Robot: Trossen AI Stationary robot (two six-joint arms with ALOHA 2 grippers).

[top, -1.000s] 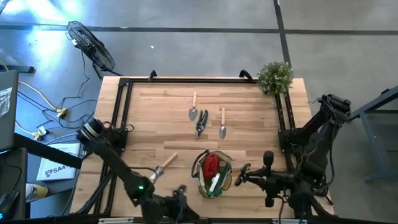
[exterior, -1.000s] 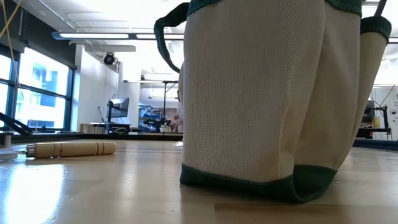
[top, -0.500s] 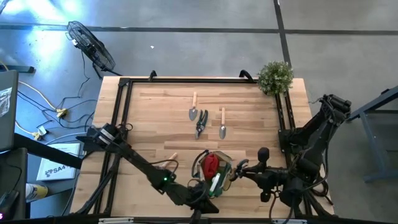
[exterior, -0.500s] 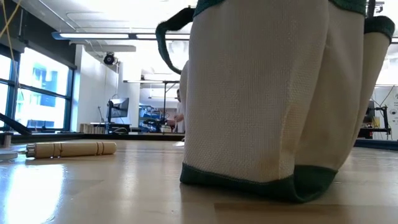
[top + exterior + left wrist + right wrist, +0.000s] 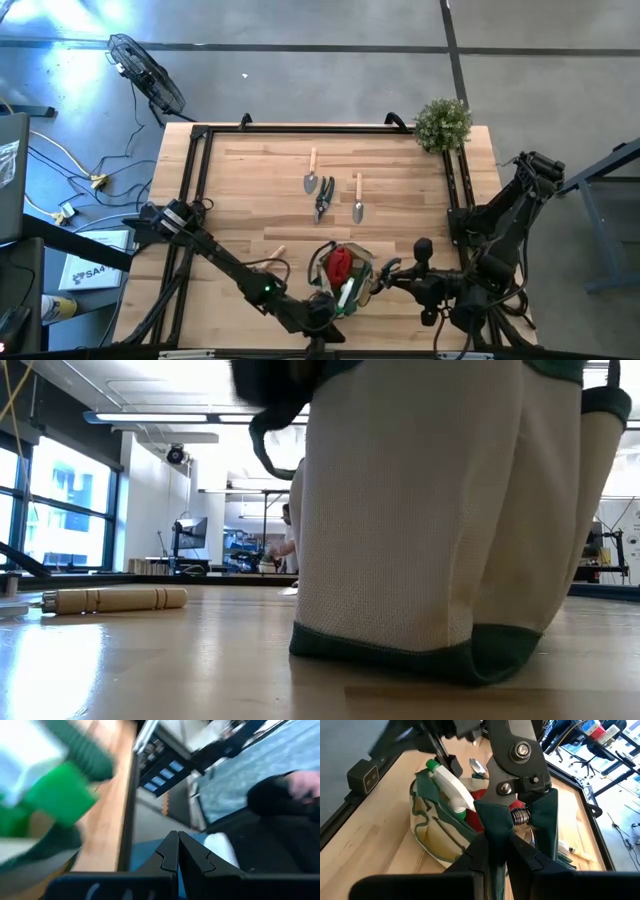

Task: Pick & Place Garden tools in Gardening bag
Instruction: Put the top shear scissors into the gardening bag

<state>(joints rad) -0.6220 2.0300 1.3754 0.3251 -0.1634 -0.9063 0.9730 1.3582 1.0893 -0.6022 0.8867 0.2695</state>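
Observation:
The gardening bag (image 5: 345,283) stands near the table's front edge, its base (image 5: 400,650) on the wood. It holds a red cone (image 5: 340,264) and a green-and-white spray bottle (image 5: 451,787). My left gripper (image 5: 325,303) is shut at the bag's near-left rim, by the bottle's green top (image 5: 433,766). My right gripper (image 5: 385,270) is shut on green-handled pruners (image 5: 517,762) over the bag's right rim. Two trowels (image 5: 311,178) (image 5: 358,200) and dark pruners (image 5: 322,198) lie mid-table. A wooden-handled tool (image 5: 115,600) lies left of the bag. My left gripper has its shut fingertips (image 5: 447,761) a gap away from the spray bottle's green top, pointing past the bag toward the table's near edge. My right gripper pinches the pruners by a green handle (image 5: 495,827) below the spring, and the other handle (image 5: 546,820) stands beside the fingers. It comes from the table's right, slanting down, with the fingers along the tool. The pruners are lifted clear, their dark head over the bag's mouth.
A bushy green plant (image 5: 443,123) stands at the far right corner. A black frame (image 5: 195,170) runs along the table's left, far and right sides. In the low view a person (image 5: 288,540) shows far off in the room.
My left gripper has swung from the table's near edge toward the right and far side, dropped a little and rolled. It now sits at the bag's near-left rim and stays shut. The arm now covers most of the wooden-handled tool in the high view.

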